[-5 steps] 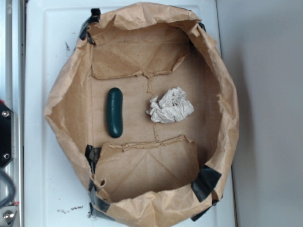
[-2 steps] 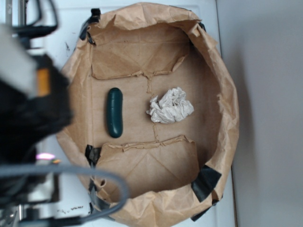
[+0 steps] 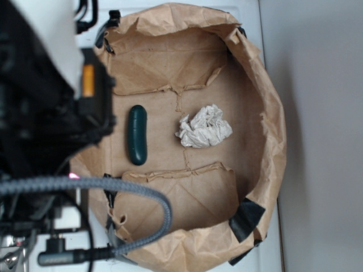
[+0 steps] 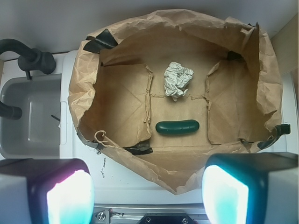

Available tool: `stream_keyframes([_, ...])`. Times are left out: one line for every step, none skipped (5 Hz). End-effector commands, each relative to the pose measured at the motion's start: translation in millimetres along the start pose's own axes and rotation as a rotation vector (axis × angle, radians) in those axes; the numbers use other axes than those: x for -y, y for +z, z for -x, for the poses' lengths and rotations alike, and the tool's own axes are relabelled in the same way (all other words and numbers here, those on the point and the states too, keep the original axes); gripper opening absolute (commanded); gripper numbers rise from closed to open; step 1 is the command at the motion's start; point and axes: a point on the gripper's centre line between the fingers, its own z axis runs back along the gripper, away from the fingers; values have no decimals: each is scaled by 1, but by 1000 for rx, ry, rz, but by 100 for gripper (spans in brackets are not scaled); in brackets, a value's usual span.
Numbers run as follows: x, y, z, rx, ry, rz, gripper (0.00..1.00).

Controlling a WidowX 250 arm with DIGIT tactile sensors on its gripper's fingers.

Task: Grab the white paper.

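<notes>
One arm [image 3: 45, 113] now fills the nine o'clock side of my overhead view, where a second ago that side showed only the white counter [image 3: 62, 34] and the bag's edge. It has swung further in over the last half second and its dark bulk now covers the bag's nine o'clock wall. I read that as the approach just beginning: the arm is over the rim, not yet over the target.

The white paper [image 3: 204, 127] has not shifted. It lies on the floor of the brown paper bag [image 3: 266, 113], slightly toward three o'clock of centre in the overhead view, well apart from the arm. In the wrist view the white paper [image 4: 178, 80] sits at twelve o'clock, beyond the pickle [image 4: 177, 127], so the pickle lies between my jaws and the wad.

The gripper [image 4: 147, 186] shows as two blurred pads at the bottom corners of the wrist view, standing wide apart with nothing between them.

My count: one wad of white paper, one dark green pickle [image 3: 137, 135], one bag, and one sink [image 4: 28, 116] at nine o'clock in the wrist view.
</notes>
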Motion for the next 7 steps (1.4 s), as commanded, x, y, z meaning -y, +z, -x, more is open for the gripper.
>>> stream_keyframes([-45, -77, -43, 93, 66, -71, 100])
stream_keyframes([-64, -131, -65, 48, 61, -96, 100])
stream_keyframes([-68, -164, -84, 15, 27, -75, 100])
stream_keyframes([-63, -188, -95, 3, -19, -59, 100])
stream_keyframes([-49, -210, -106, -16, -44, -22, 100])
stream_keyframes([-47, -221, -108, -27, -16, -50, 0])
stream_keyframes([-53, -218, -109, -19, 1, -50, 0])
